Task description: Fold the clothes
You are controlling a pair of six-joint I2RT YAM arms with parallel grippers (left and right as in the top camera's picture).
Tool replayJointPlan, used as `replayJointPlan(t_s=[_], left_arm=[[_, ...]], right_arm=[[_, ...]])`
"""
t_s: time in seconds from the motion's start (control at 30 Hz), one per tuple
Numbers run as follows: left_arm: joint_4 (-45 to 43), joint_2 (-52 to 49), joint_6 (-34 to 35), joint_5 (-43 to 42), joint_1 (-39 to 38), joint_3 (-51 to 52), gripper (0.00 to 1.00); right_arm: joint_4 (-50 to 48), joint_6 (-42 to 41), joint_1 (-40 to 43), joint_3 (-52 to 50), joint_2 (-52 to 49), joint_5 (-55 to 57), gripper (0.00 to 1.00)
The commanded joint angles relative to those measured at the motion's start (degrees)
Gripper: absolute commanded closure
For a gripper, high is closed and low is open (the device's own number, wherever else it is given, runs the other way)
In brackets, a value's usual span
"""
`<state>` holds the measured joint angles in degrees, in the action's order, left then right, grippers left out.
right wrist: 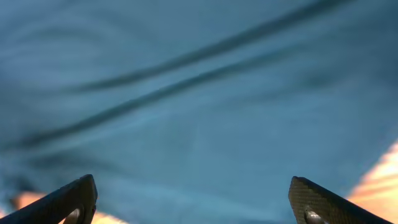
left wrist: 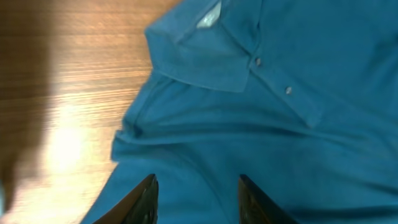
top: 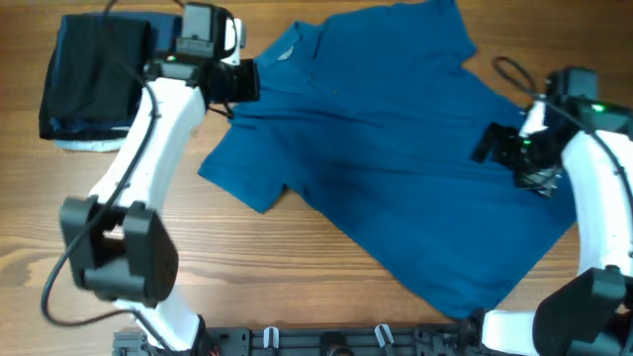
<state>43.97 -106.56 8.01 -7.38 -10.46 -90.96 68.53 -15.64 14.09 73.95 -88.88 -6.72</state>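
Note:
The blue polo shirt (top: pixel 396 148) lies spread flat and askew on the wooden table, collar toward the far left, hem toward the near right. Its collar and buttons show in the left wrist view (left wrist: pixel 249 68). My left gripper (top: pixel 235 81) is open above the shirt's left shoulder, just beside the collar; its fingers (left wrist: pixel 198 193) hold nothing. My right gripper (top: pixel 495 143) is open wide over the shirt's right side; in the right wrist view its fingers (right wrist: pixel 193 196) hover well above blurred blue fabric (right wrist: pixel 199 93).
A folded dark garment stack (top: pixel 94 74) with a pale edge sits at the far left corner. A black cable (top: pixel 514 71) runs along the right arm. Bare wood (top: pixel 297 267) lies in front of the shirt.

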Motion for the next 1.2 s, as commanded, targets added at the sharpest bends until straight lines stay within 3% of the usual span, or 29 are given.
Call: replayJointPlan(t_s=[0.0,0.07,0.13,0.17,0.27,0.3,0.5,0.87,1.17], left_arm=[[-4.24,-3.41,-1.22,1.44,-0.28,0.20,0.74],[-6.69,-3.96,-1.20,1.42,-0.31,0.20,0.83],[-7.32,-3.98,-1.20,1.44,-0.31,0.20,0.84],[-7.41,-3.98,-1.22,1.44,-0.31,0.20,0.84],[-7.43,-4.04,-1.22,0.98,-0.66,0.20,0.96],[-7.48,-4.04,-1.25,1.03,-0.98,0.20,0.96],[-9.11,-4.04,-1.64,1.05,-4.55,0.20,0.96],[-10.67,-8.74,-1.64,1.05,-9.70,0.20,0.96],[-15.34,-9.73,-1.64,1.05,-10.49,0.20,0.96]], right_arm=[[-0.35,-1.20,6.40,-0.17,-4.76,4.59,0.00],[-3.17,0.24,9.53,-0.15,-9.18,4.61,0.13],[-6.27,0.83,10.93,-0.13,-12.76,5.64,0.27],[-8.76,0.66,11.74,-0.11,-15.02,5.86,0.39],[-15.76,-0.90,13.64,-0.02,-20.04,5.90,0.87],[-17.90,-1.09,14.21,-0.02,-21.55,6.08,0.94],[-23.76,-2.58,16.06,-0.02,-26.47,13.00,0.96],[-32.96,-2.36,22.36,0.02,-28.70,12.92,0.96],[-42.56,5.55,22.53,4.66,-40.04,17.07,0.96]])
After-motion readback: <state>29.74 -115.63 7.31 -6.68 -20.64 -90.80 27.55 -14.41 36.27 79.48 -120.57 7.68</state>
